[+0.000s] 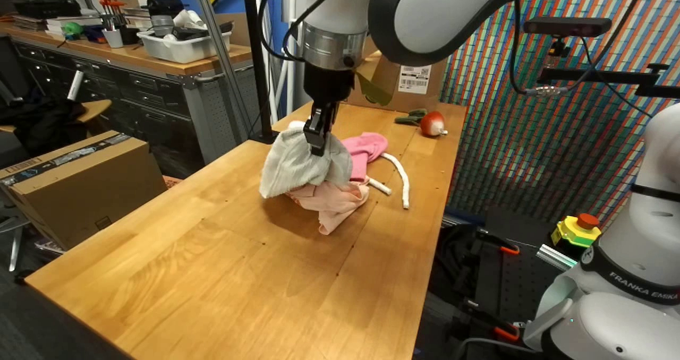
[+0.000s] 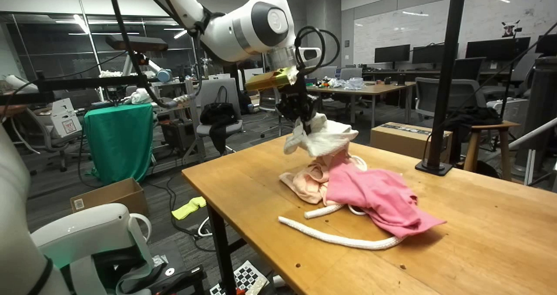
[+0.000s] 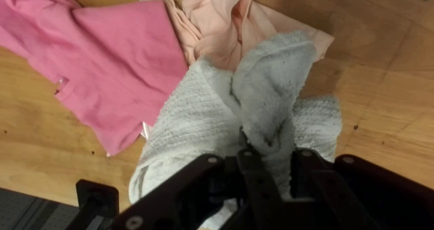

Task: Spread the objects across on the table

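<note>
My gripper (image 1: pixel 317 146) points down and is shut on a bunched fold of the white towel (image 1: pixel 295 163). In the wrist view the towel (image 3: pixel 193 121) rises between the fingers (image 3: pixel 271 152). Its loose parts hang above the wooden table (image 1: pixel 223 275), over a peach cloth (image 1: pixel 337 203). The peach cloth (image 2: pixel 304 184) lies crumpled against a pink cloth (image 2: pixel 374 192). A white rope (image 2: pixel 339 239) runs partly under the pink cloth, which hides its middle. A red and white round object (image 1: pixel 433 123) and a green object (image 1: pixel 411 118) lie farther along the table.
A cardboard box (image 1: pixel 396 86) stands behind the round object at the table's end. A black post (image 2: pixel 441 82) rises from a base plate (image 2: pixel 434 168) at the table's edge. A yellow emergency stop button (image 1: pixel 576 232) is beside the robot base.
</note>
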